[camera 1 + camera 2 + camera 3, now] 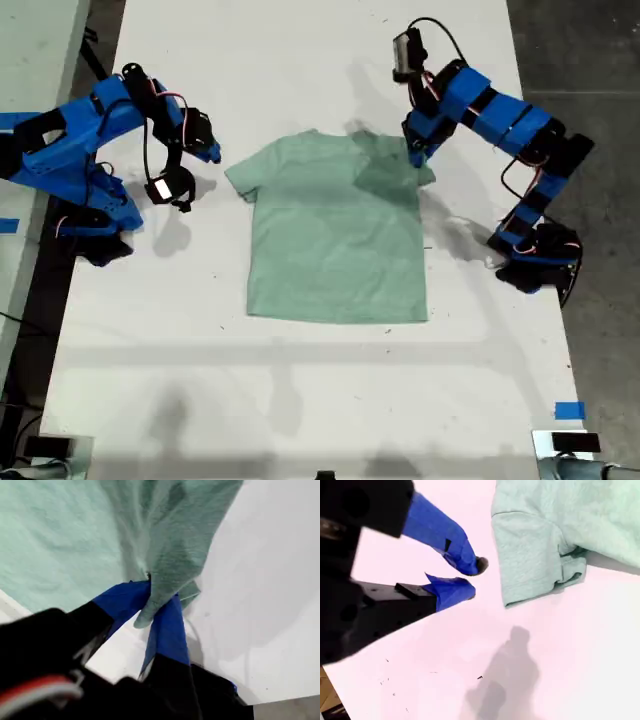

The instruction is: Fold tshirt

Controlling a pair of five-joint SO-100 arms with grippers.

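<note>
Near edge of the white table [300,400]: bare surface, a strip of blue tape [569,410] at the exterior view's right near corner.

Mid-table: the tshirt [335,240] lies spread flat, pale mint green, hem toward the near side, collar toward the far side. Its sleeve [530,555] on the exterior view's left lies flat on the table, edge slightly curled.

Exterior view's left: my second gripper [470,580] hovers above the bare table just beside that sleeve, apart from the cloth. Jaws parted by a narrow gap, nothing between them. Its shadow falls on the table below.

Exterior view's right, farther back: my first gripper [157,607] is at the shirt's other sleeve. Jaws closed on a bunched fold of the fabric; the cloth rises from the pinch in a tented ridge. In the exterior view that sleeve still points outward; the darker patch [385,165] near the collar is the arm's shadow.

Far side: table runs on beyond the collar, dark floor [590,50] past its right edge in the exterior view.
</note>
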